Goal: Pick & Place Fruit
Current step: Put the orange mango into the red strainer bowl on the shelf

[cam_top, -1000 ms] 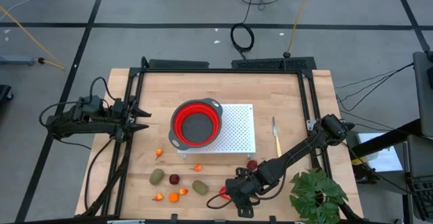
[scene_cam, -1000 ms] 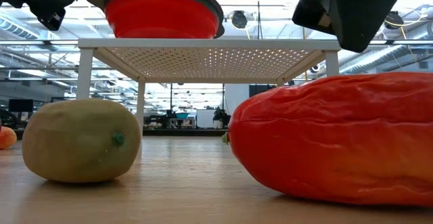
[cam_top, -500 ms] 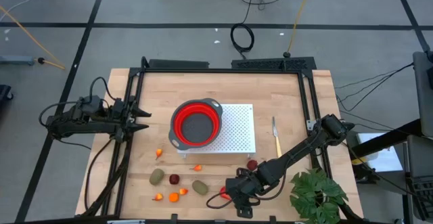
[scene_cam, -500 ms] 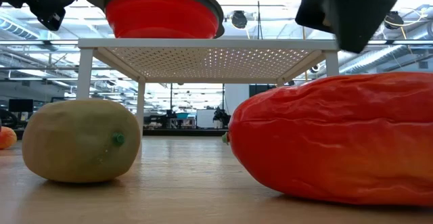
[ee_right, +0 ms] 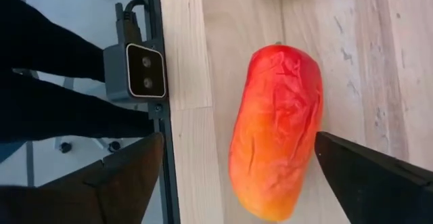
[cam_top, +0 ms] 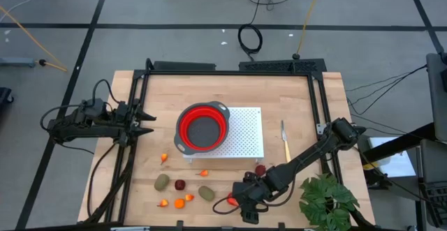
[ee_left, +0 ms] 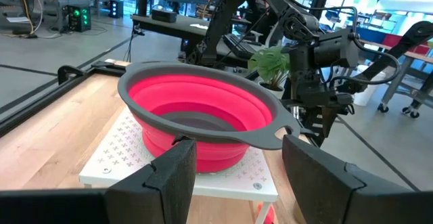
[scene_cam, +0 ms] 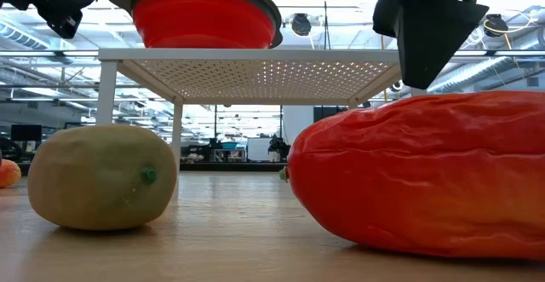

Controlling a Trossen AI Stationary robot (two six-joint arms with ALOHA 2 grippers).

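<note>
1. Nothing banked yet: the red colander (cam_top: 202,128) sits on the white perforated stand (cam_top: 244,131) in the middle of the tabletop (cam_top: 230,95), and its bowl shows no fruit inside, in the high view or the left wrist view.

2. Right gripper (ee_right: 230,173) is the one at work, hanging directly above the mango (ee_right: 276,130) at the near edge of the tabletop. Its fingers are spread wide, one to each side of the mango, not pinching anything.

3. The low view shows that gripper just over the top of the mango, which lies flat on the wood. Whether there is contact, I can't say. My read: this is the approach to the first grasp.

4. Everything else waits on the tabletop, left of the mango: two olive ovals (cam_top: 162,181), a dark red ball (cam_top: 180,185) between them, a second ball (cam_top: 260,169) close to the right arm, and tiny orange bits (cam_top: 179,204) scattered about.

5. Left gripper (cam_top: 148,121) hovers at the left side of the tabletop, facing the colander, fingers parted and holding nothing.

6. So the tally, as I judge it: zero pieces placed, the whole set left, largest one up first.
</note>
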